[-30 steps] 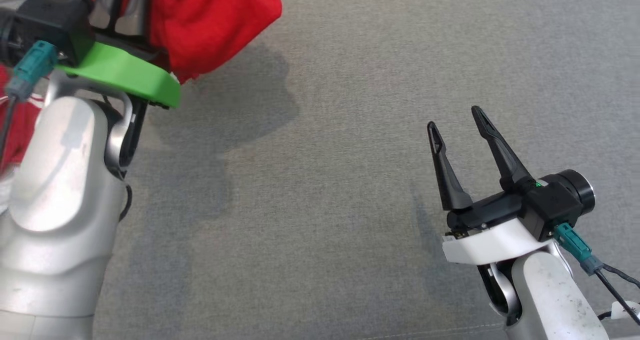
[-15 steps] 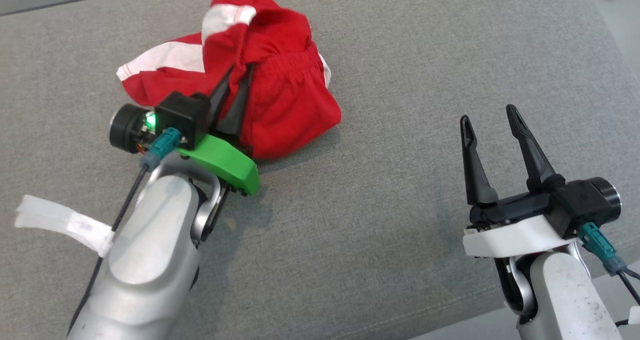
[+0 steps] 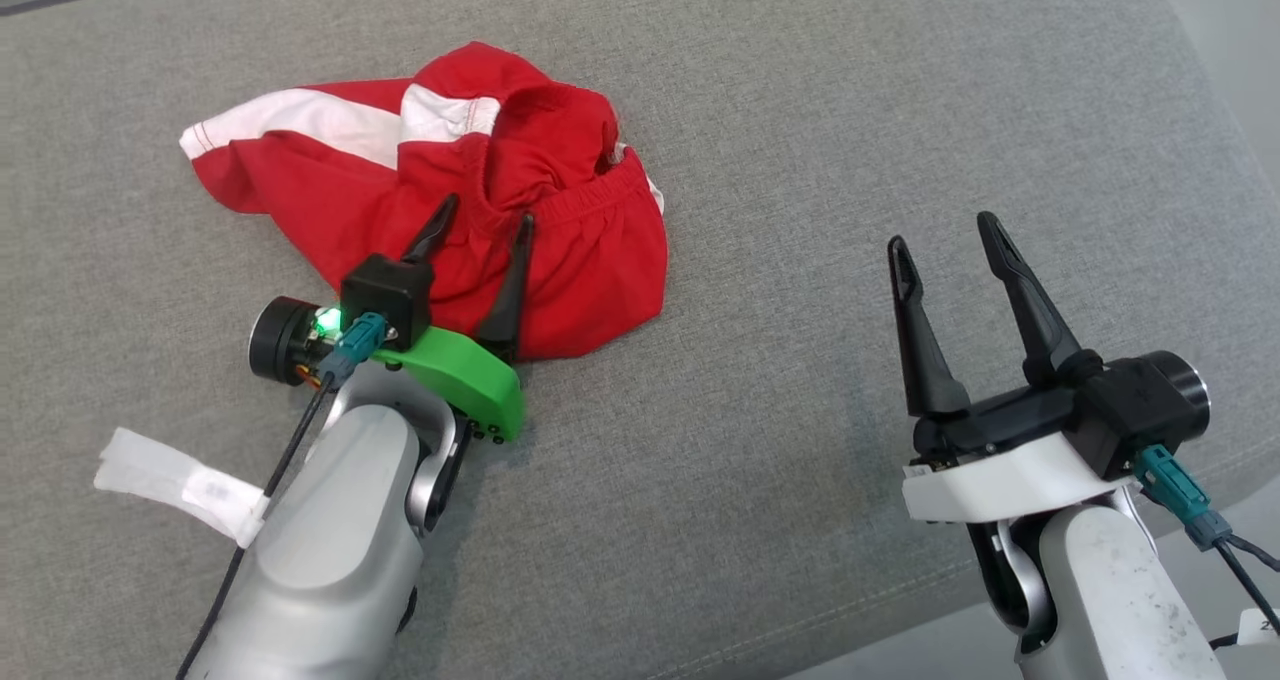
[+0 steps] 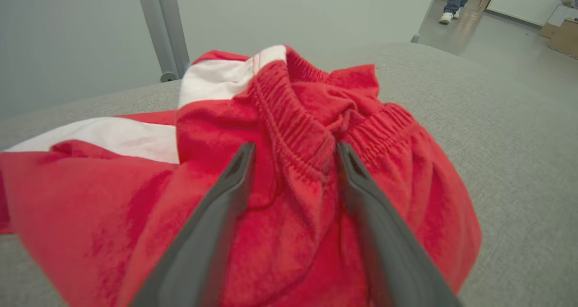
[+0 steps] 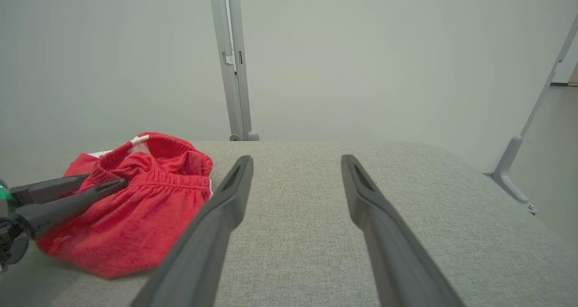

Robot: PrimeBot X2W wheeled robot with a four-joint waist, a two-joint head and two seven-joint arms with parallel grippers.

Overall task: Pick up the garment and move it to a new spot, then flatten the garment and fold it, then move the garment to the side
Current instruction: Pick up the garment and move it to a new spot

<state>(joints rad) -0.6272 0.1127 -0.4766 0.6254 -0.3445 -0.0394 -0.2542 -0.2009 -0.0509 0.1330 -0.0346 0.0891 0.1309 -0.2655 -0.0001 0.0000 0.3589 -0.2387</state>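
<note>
Grey cushion (image 3: 800, 110), grey post (image 5: 232, 72) beyond; red garment (image 3: 580, 270) crumpled under left gripper (image 3: 485, 215), jaws wide apart, waistband bunch btwn them, unclamped; right gripper (image 3: 942, 235) well to its right, jaws apart, empty.

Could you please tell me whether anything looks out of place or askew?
The red garment lies crumpled in a heap on the grey cushion, its waistband bunched between the fingers of the open left gripper. Nothing looks damaged.

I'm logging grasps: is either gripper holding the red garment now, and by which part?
Nothing is held. The left gripper stands open astride the waistband of the red garment; the right gripper is open and empty.
</note>
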